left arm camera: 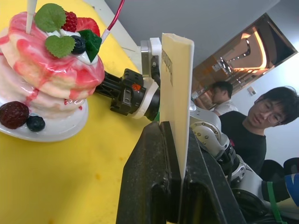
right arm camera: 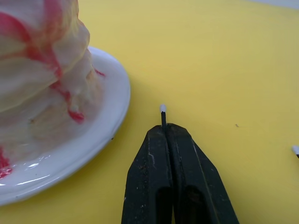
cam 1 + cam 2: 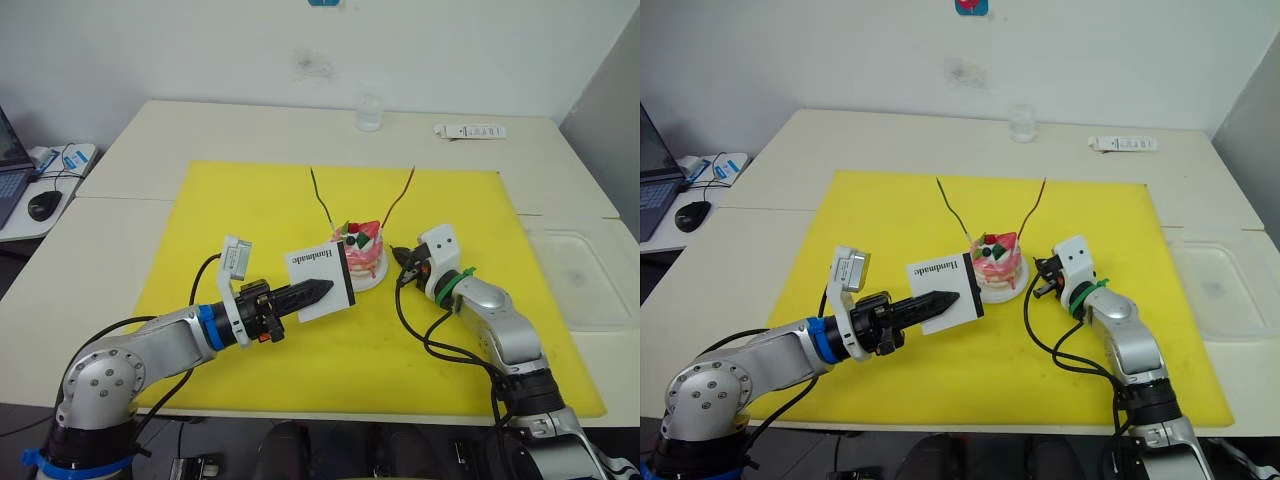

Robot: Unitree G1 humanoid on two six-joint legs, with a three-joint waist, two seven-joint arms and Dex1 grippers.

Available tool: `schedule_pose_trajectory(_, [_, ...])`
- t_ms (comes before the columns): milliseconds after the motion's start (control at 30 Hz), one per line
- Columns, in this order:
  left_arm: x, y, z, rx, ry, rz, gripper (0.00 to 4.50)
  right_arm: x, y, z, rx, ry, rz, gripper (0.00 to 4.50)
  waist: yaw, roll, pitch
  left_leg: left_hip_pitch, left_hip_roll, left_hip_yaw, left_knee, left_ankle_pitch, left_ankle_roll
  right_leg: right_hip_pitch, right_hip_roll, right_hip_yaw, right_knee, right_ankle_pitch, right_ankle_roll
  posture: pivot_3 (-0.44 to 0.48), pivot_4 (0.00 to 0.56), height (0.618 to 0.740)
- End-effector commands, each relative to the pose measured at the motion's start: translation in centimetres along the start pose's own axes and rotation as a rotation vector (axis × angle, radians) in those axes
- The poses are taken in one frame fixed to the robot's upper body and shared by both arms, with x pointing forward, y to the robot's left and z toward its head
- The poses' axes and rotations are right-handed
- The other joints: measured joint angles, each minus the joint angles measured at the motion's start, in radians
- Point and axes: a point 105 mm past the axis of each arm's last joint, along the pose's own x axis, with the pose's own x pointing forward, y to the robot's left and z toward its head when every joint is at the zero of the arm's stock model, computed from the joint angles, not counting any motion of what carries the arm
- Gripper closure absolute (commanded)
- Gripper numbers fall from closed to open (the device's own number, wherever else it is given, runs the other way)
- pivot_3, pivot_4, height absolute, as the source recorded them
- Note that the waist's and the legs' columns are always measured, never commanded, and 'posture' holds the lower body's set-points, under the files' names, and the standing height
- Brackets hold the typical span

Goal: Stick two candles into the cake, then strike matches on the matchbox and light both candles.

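The pink-and-white cake (image 3: 360,243) stands on its white plate (image 3: 372,284) in the middle of the yellow mat (image 3: 230,210). Both candles stand stuck in it, the green candle (image 3: 322,198) leaning left and the red candle (image 3: 400,200) leaning right. My left gripper (image 3: 322,289) is shut on the white matchbox (image 3: 318,268), holding it upright just left of the cake. Right of the plate, my right gripper (image 2: 164,129) hangs low over the mat, shut on a match (image 2: 163,115) whose white tip (image 2: 162,108) pokes out. A second match (image 2: 296,150) lies on the mat nearby.
A clear glass (image 3: 369,113) and a white remote-like object (image 3: 470,131) sit at the table's far edge. A clear plastic tray (image 3: 580,275) lies right of the mat. A mouse (image 3: 45,205) rests on a side table at left. People (image 1: 261,126) sit past my right arm.
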Motion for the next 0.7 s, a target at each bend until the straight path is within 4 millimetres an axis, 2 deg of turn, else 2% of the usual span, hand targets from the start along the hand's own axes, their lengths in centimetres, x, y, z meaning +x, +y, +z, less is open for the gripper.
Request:
schedule_pose_trajectory(33, [0.2, -1.0, 0.4, 0.016, -0.020, -0.038, 4.50, -2.1, -1.0, 1.5, -0.028, -0.030, -0.006, 4.48, 0.005, 0.000, 0.000, 0.000, 0.000, -0.001, 0.000, 0.000, 0.000, 0.000, 0.000, 0.000, 0.000, 0.000, 0.000, 0.000, 0.150, 0.740])
schedule_pose_trajectory(233, [0.1, -1.2, -0.1, 0.005, 0.017, -0.061, 4.50, -6.5, -1.6, 1.8, -0.059, 0.028, 0.041, 4.48, 0.003, 0.000, 0.000, -0.001, 0.000, -0.001, 0.000, 0.000, 0.000, 0.000, 0.000, -0.001, -0.001, 0.000, 0.000, 0.000, 0.150, 0.740])
schedule_pose_trajectory(300, [0.1, -1.2, -0.2, 0.005, 0.022, -0.066, 4.50, -7.2, -1.4, 1.8, -0.056, 0.042, 0.053, 4.48, 0.002, 0.000, 0.000, -0.001, 0.000, -0.001, -0.001, 0.000, 0.000, 0.000, 0.000, -0.001, -0.001, 0.000, 0.000, 0.000, 0.150, 0.740])
schedule_pose_trajectory(567, [0.3, -1.5, -0.4, -0.004, 0.037, -0.087, 4.50, -10.1, -0.3, -0.7, -0.031, 0.137, 0.090, 4.48, 0.001, 0.000, 0.000, 0.000, 0.000, -0.002, 0.000, -0.002, 0.003, 0.000, 0.001, 0.000, 0.000, -0.002, 0.002, 0.000, 0.150, 0.740])
schedule_pose_trajectory(700, [0.4, -1.6, -0.4, -0.004, 0.041, -0.091, 4.50, -10.3, -0.2, -1.5, -0.039, 0.150, 0.083, 4.48, 0.000, 0.000, 0.000, 0.000, 0.000, -0.002, 0.000, -0.002, 0.003, 0.000, 0.001, 0.000, 0.000, -0.003, 0.004, 0.000, 0.150, 0.740])
